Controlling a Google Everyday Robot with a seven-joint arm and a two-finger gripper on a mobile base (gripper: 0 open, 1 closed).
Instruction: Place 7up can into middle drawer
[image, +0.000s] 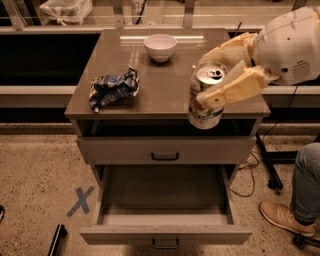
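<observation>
The 7up can (206, 111) is white and green with a silver top and pull tab. My gripper (201, 82) is shut on it, one finger (231, 88) across its front and one behind. It holds the can upright in the air over the front right edge of the cabinet top (165, 95). The middle drawer (165, 234) is pulled open below. Its grey-brown tray is empty and its dark loop handle faces the front. The can is above and a little right of the drawer's back part.
A white bowl (160, 46) stands at the back of the cabinet top. A blue-and-white snack bag (113, 88) lies at its left. A shut drawer front (165, 150) sits above the open drawer. A person's leg and shoe (300, 195) are at the right. A blue tape X (80, 201) marks the floor.
</observation>
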